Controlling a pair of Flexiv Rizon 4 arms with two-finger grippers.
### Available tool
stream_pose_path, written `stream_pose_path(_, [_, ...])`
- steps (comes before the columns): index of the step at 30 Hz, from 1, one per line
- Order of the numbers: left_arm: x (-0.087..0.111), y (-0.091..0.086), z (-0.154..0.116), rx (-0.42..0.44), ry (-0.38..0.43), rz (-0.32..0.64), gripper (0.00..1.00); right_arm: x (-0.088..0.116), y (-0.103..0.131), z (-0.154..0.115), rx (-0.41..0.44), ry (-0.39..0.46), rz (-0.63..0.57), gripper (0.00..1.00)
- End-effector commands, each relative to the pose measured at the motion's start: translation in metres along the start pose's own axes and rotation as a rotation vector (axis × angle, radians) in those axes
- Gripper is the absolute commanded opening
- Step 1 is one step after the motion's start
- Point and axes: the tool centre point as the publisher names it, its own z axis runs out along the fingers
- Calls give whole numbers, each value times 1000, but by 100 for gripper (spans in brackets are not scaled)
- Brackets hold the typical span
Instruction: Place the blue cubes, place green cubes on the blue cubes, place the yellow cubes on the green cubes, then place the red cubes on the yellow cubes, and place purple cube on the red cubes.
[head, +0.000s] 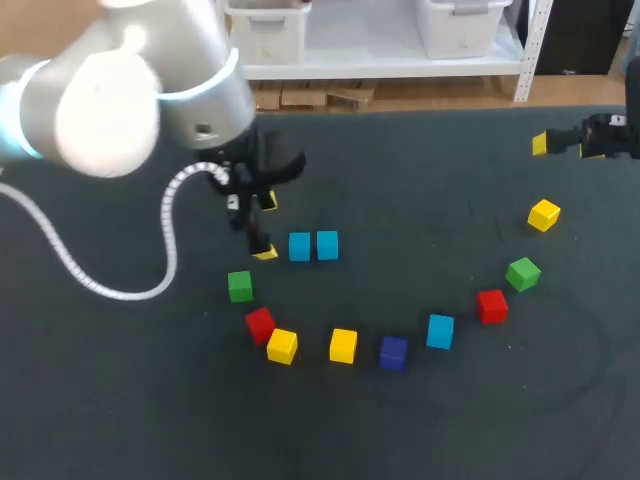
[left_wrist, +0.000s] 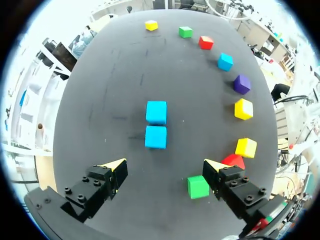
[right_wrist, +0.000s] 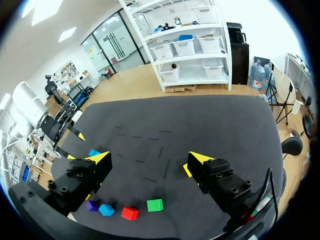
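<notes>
— What is biggest here?

— The table (head: 430, 170), topped with a dark, matt cloth; next the left arm (head: 130, 90), all smooth, rounded grey-white shells, with a ribbed white hose (head: 170, 235) looping from it.

— And the jaws?

— The left gripper (head: 266, 227) hangs just beside the blue pair (head: 313, 245), on the left arm's side of it; its black, angular fingers stand spread wide and grip nothing; in its wrist view the green cube (left_wrist: 198, 186) lies close by one finger, and I cannot tell whether they touch. The right gripper (head: 565, 146) is well apart from the pair, off to its far right; its fingers are likewise released, with only bare cloth between them.

— The cubes?

— All small, plain-faced, sharp-edged blocks, each flat on the cloth. The pair's two sit side by side, a sliver apart. The rest curve in an arc on the pair's near side: the green cube nearest it; then the red cube (head: 260, 324); the first yellow cube (head: 282, 346); the second yellow cube (head: 343, 345); the purple cube (head: 393, 352); the third blue cube (head: 440, 331); the second red cube (head: 491, 306); the second green cube (head: 522, 273); the third yellow cube (head: 544, 214) farthest to the pair's right.
</notes>
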Motion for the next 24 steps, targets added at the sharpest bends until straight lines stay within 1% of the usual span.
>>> stream_pose_path(1, [25, -14, -14, -40, -136, 9, 100, 0, 0, 0, 0, 0, 0, 100])
stream_pose_path(2, [29, -15, -16, -38, -141, 19, 100, 0, 0, 0, 0, 0, 0, 100])
stream_pose_path(4, [35, -14, -20, -39, -125, 14, 100, 0, 0, 0, 0, 0, 0, 100])
stream_pose_path(5, [37, -13, -24, -42, -134, 27, 100, 0, 0, 0, 0, 0, 0, 100])
stream_pose_path(6, [40, -12, -28, -53, -128, 24, 100, 0, 0, 0, 0, 0, 0, 100])
stream_pose_path(8, [48, -8, -35, -54, -153, 21, 100, 0, 0, 0, 0, 0, 0, 100])
stream_pose_path(10, [54, -4, -40, -56, -146, 5, 100, 0, 0, 0, 0, 0, 0, 100])
stream_pose_path(11, [55, -4, -42, -50, -153, 29, 100, 0, 0, 0, 0, 0, 0, 100])
stream_pose_path(12, [56, -3, -44, -53, -150, 26, 100, 0, 0, 0, 0, 0, 0, 100])
stream_pose_path(13, [58, -2, -46, -54, -168, 19, 100, 0, 0, 0, 0, 0, 0, 100])
stream_pose_path(14, [59, -2, -49, -53, -206, 35, 100, 0, 0, 0, 0, 0, 0, 100])
stream_pose_path(17, [64, 0, -51, -34, -258, 39, 100, 0, 0, 0, 0, 0, 0, 100])
stream_pose_path(19, [65, 1, -50, -23, -249, 26, 100, 0, 0, 0, 0, 0, 0, 100])
stream_pose_path(21, [65, 1, -49, -20, -261, 52, 100, 0, 0, 0, 0, 0, 0, 100])
stream_pose_path(24, [63, 0, -50, -30, -259, 52, 100, 0, 0, 0, 0, 0, 0, 100])
